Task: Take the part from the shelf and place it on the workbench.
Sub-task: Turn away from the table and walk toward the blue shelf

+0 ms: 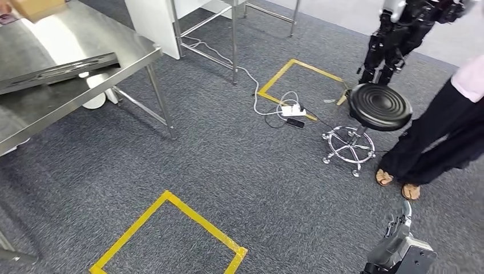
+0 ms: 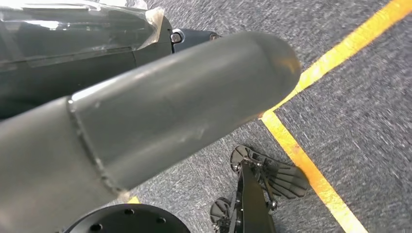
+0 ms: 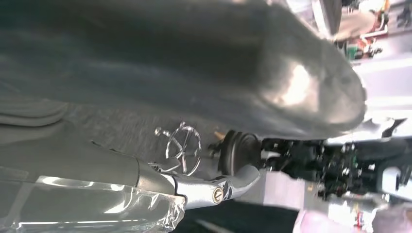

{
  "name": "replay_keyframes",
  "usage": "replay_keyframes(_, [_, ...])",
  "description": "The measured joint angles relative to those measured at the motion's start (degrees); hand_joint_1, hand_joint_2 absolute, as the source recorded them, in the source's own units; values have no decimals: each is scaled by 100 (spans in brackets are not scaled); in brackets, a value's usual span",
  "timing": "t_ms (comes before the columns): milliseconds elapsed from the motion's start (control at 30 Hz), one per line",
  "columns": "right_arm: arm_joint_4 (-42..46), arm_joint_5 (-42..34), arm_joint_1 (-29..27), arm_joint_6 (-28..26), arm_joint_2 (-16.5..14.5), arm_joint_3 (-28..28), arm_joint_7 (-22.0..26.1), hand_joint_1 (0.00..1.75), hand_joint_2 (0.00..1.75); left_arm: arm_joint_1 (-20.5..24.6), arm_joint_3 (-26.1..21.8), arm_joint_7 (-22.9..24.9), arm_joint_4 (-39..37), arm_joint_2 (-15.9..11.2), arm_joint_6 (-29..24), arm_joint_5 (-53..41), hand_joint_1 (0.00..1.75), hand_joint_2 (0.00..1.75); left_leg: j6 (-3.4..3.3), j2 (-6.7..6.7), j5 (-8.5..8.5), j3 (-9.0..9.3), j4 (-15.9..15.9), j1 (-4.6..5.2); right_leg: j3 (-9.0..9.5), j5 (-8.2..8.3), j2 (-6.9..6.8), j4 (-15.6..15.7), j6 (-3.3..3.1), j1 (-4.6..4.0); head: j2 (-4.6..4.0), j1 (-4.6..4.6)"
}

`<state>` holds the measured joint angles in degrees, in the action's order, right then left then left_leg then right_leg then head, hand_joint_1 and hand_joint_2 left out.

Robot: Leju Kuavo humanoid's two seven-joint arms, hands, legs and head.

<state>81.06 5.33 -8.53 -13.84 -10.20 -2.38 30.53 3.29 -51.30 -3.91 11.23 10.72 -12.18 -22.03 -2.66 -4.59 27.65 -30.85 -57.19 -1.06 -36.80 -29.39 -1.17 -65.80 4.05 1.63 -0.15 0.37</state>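
Note:
A long, flat dark part (image 1: 57, 71) lies on the steel workbench (image 1: 63, 105) at the upper left of the head view. My right hand (image 1: 398, 231) hangs low at the lower right over the carpet, far from the bench, fingers apart and holding nothing. In the right wrist view that hand's thick thumb (image 3: 194, 63) and a silver-tipped finger (image 3: 209, 187) stand apart with nothing between them. In the left wrist view my left hand (image 2: 184, 102) hangs over the floor, its grey thumb stretched out and no object in it.
A black round stool (image 1: 379, 105) on castors stands at the right, with a person (image 1: 439, 134) beside it. Another dark robot (image 1: 399, 34) is at the back right. A power strip (image 1: 293, 110) with cables lies on the carpet. Yellow tape squares (image 1: 188, 214) mark the floor. A cardboard box (image 1: 37, 8) sits on the bench.

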Motion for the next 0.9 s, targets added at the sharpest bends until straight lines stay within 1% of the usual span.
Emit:
replay_keyframes(33, [-22,0,22,0,1,2,0,0,0,-1,-1,0,0,-2,-2,0,0,0,35,-61,21,19,-6,13,225,133,-177,402,22,-2,0,5])
replay_keyframes(67, [-50,0,48,0,-1,2,-2,0,0,-2,-1,0,-1,-3,-8,0,0,0,76,-120,41,43,-9,30,390,227,-310,696,10,-12,0,1])
replay_keyframes(100, [-79,-1,73,1,-2,2,-2,0,0,-1,-2,0,-2,-4,-16,0,0,0,118,-180,60,69,-10,48,471,276,-402,851,-24,-27,0,-8])
replay_keyframes(133, [-113,-1,93,-1,-1,6,-2,0,0,2,-2,0,-3,-5,-26,0,0,0,157,-247,72,93,-2,55,464,292,-396,884,-70,-53,0,-17])
replay_keyframes(167, [-147,0,105,-7,2,15,-3,0,0,11,-2,0,-4,-1,-34,0,0,0,195,-318,81,119,10,46,454,303,-306,887,-121,-61,0,-29])
replay_keyframes(200, [-178,0,114,-17,4,25,-4,0,0,21,-1,0,-4,2,-41,-1,0,0,233,-327,109,133,-1,21,450,314,-227,896,-166,-39,0,-37])
replay_keyframes(233, [-207,1,128,-30,6,38,-7,0,0,28,-1,0,-4,3,-44,-2,0,0,265,-229,188,115,-81,-4,451,330,-147,908,-214,-21,0,-46])
replay_keyframes(267, [-236,2,146,-41,4,49,-9,0,0,31,0,0,-4,5,-47,-3,0,0,289,-62,333,45,-274,-24,467,350,-70,920,-270,3,0,-60])
replay_keyframes(300, [-264,4,163,-48,-1,55,-10,0,0,29,1,1,-5,5,-49,-5,0,0,300,151,528,-88,-589,-39,468,363,2,925,-312,20,0,-76])
replay_keyframes(333, [-293,8,176,-50,-6,61,-11,0,0,20,1,3,-5,5,-49,-6,0,0,302,327,743,-271,-993,-41,461,370,76,925,-344,2,0,-87])
replay_keyframes(367, [-325,11,182,-51,-11,63,-11,0,0,9,2,5,-6,5,-50,-7,0,0,303,417,904,-460,-1380,-41,458,372,158,925,-363,-15,0,-91])
replay_keyframes(400, [-354,15,183,-54,-15,67,-11,0,0,-2,2,8,-7,4,-50,-7,0,0,302,458,962,-598,-1632,-41,459,371,248,923,-367,-31,0,-90])
replay_keyframes(433, [-382,25,183,-66,-15,72,-17,0,0,-11,1,9,-7,3,-51,-7,0,0,296,473,900,-647,-1680,-41,464,371,339,920,-369,-42,0,-91])
replay_keyframes(467, [-418,49,190,-99,-15,82,-31,0,0,-14,1,9,-7,1,-51,-10,0,0,285,495,715,-580,-1479,-44,472,370,432,915,-368,-47,0,-91])
replay_keyframes(500, [-465,95,210,-156,-15,96,-57,0,0,-14,0,9,-7,0,-52,-13,0,0,270,569,476,-435,-1117,-51,477,369,519,904,-365,-48,0,-92])
replay_keyframes(533, [-528,168,246,-242,-16,112,-93,0,0,-15,1,9,-7,-3,-52,-20,0,0,252,701,268,-274,-720,-58,470,364,596,880,-356,-62,0,-92])
replay_keyframes(567, [-635,323,306,-409,-15,140,-148,0,0,-14,1,11,-7,-4,-53,-36,0,0,239,806,127,-150,-405,-64,451,360,670,856,-338,-73,0,-87])
replay_keyframes(600, [-796,554,392,-647,-11,180,-219,0,0,-12,2,15,-7,-5,-55,-52,0,0,225,881,70,-85,-228,-59,420,361,735,838,-314,-84,0,-86])
replay_keyframes(633, [-1017,813,498,-911,-3,236,-298,0,0,-8,3,20,-8,-4,-56,-74,0,0,203,889,69,-67,-164,-42,386,369,796,833,-278,-89,0,-81])
replay_keyframes(667, [-1326,1028,616,-1133,15,321,-380,0,0,3,5,26,-8,2,-55,-102,0,0,166,814,61,-62,-143,-29,349,386,857,846,-233,-84,0,-80])
replay_keyframes(700, [-1667,1134,736,-1246,42,421,-431,0,0,18,7,29,-8,7,-54,-126,0,0,115,748,35,-49,-108,-20,316,389,828,830,-200,-78,0,-78])
replay_keyframes(733, [-2024,1125,858,-1255,70,531,-435,0,0,29,8,31,-8,10,-51,-151,0,0,64,684,8,-37,-71,-19,266,361,734,766,-179,-77,0,-72])
replay_keyframes(767, [-2407,1047,994,-1202,97,652,-385,0,0,35,10,31,-7,11,-50,-172,0,0,23,612,-20,-24,-33,-26,169,281,594,605,-176,-82,0,-60])
replay_keyframes(800, [-2787,972,1137,-1158,118,770,-289,0,0,34,10,34,-7,7,-49,-185,0,0,0,542,-33,-20,-16,-24,33,156,424,336,-193,-77,0,-46])
replay_keyframes(833, [-3158,923,1268,-1140,132,884,-199,0,0,28,11,38,-8,4,-49,-192,0,0,-10,470,-33,-22,-12,-16,-152,9,315,-9,-206,-75,0,-40])
replay_keyframes(867, [-3505,923,1376,-1151,147,985,-168,0,0,24,11,44,-8,1,-48,-198,0,0,-16,391,-31,-24,-13,-8,-336,-119,253,-368,-205,-64,0,-32])
replay_keyframes(900, [-3814,992,1448,-1203,166,1060,-246,0,0,21,11,53,-9,1,-48,-209,0,0,-17,319,-27,-26,-14,-2,-463,-191,218,-631,-187,-50,0,-32])
